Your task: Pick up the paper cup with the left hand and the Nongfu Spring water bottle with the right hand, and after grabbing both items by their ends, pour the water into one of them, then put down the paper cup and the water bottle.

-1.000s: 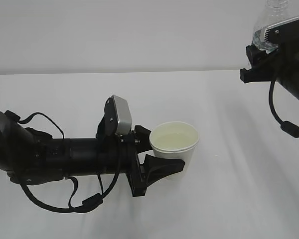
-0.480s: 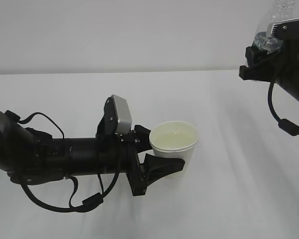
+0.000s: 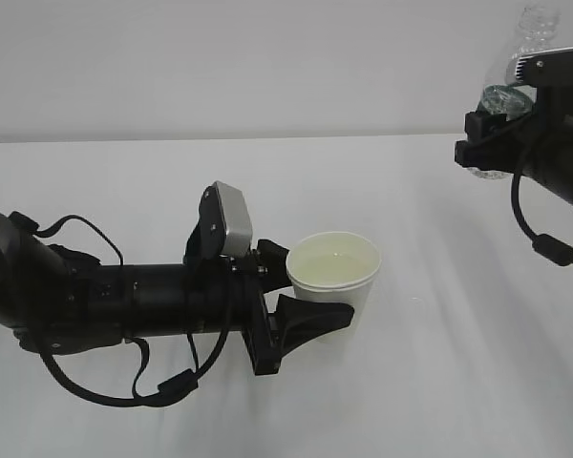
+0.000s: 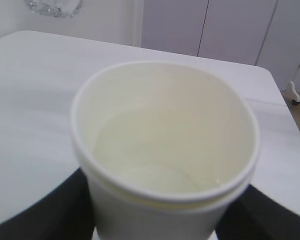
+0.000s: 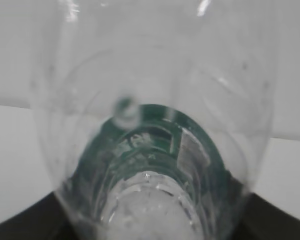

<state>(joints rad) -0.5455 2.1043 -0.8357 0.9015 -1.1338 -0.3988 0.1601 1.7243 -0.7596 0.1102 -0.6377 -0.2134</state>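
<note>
So the paper cup (image 3: 336, 277) sits low at the middle of the bench (image 3: 439, 382), clamped in the left hand (image 3: 301, 296), one finger at 12 o'clock of it, one at 6. It's got water (image 4: 155, 165) in it, so I'd guess it's thin, squashy and sloshy; squeeze gently around the lower wall, keep it level. The Nongfu Spring water bottle (image 3: 516, 86) is up at 2 o'clock, clamped in the right hand (image 3: 492, 119), neck up, well clear of the cup. Probably near empty, so light, crinkly and slick; holding it by the base end looks sensible. Hard to see: the bottle's lower part is partly hidden by the hand, its top is only just in frame, and the wrist view through the plastic is a blur, so I can't tell what's left inside.
</note>
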